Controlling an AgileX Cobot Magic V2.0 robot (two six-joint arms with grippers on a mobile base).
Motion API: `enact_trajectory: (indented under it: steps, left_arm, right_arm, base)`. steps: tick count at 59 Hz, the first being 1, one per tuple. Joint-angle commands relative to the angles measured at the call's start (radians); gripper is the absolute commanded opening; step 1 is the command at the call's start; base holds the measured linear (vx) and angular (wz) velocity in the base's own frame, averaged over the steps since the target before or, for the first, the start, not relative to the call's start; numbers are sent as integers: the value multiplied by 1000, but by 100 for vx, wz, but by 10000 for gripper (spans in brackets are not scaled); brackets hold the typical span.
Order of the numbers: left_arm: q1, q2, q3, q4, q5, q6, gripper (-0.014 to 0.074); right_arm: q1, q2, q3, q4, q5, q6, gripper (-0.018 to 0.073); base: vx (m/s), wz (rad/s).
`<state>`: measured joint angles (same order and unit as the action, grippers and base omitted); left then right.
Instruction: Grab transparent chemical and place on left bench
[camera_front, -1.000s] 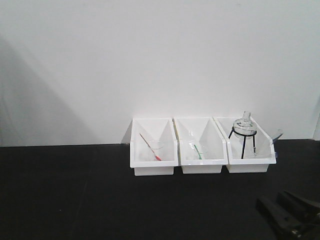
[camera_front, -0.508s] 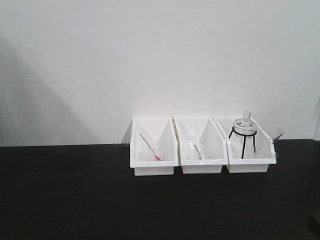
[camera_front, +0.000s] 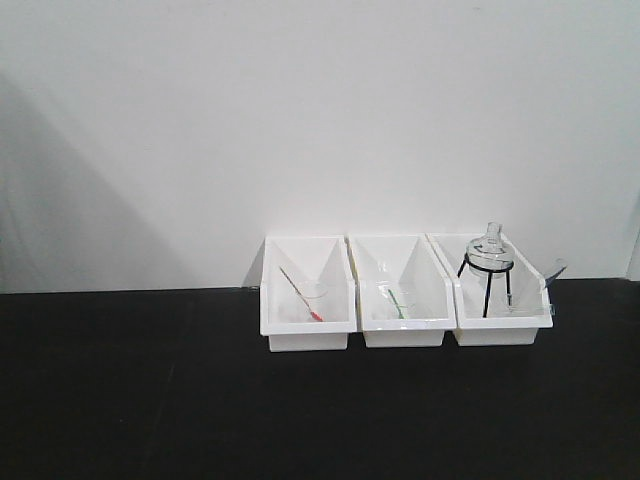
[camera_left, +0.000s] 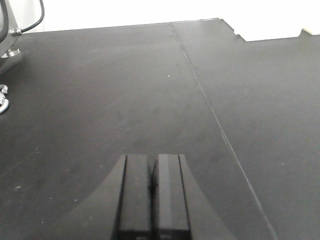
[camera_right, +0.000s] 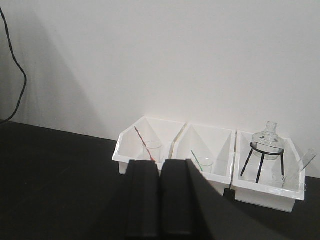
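The transparent chemical (camera_front: 522, 301), a small clear beaker with a translucent dropper (camera_front: 554, 269), stands in the right white bin (camera_front: 500, 333) beside a round flask on a black tripod (camera_front: 487, 262). In the right wrist view the beaker (camera_right: 289, 182) sits at the bin's right end. The bins stand on the black worktop against the white wall. My right gripper (camera_right: 160, 162) is shut and empty, in front of the bins. My left gripper (camera_left: 152, 157) is shut and empty over bare black bench (camera_left: 100, 75). Neither gripper shows in the front view.
The left bin (camera_front: 305, 335) holds a beaker with a red dropper (camera_front: 301, 292). The middle bin (camera_front: 404, 333) holds a beaker with a green dropper (camera_front: 396, 304). A seam (camera_left: 210, 110) runs across the worktop. A black cable (camera_right: 15, 65) hangs at far left.
The right gripper, seen at the lower right corner of the front view one second ago, has dropped out of that view. The bins and glassware have not moved.
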<state>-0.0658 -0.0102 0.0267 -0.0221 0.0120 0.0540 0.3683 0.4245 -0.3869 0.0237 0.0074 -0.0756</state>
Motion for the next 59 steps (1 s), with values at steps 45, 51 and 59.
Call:
enact_trajectory:
  steps: [45,51,59]
  left_arm:
    - [-2,-19,16,-1,-78,-8,-3]
    - [-2,-19,16,-1,-78,-8,-3]
    - [-2,-19,16,-1,-78,-8,-3]
  right_arm:
    - [-75,-363,401,4,-62,135,-7]
    - [-158,-426,425,-1,24,160,-7]
    - [-232,-447,425,-24,88,159,-7]
  base:
    - [0,0]
    - [0,0]
    - [0,0]
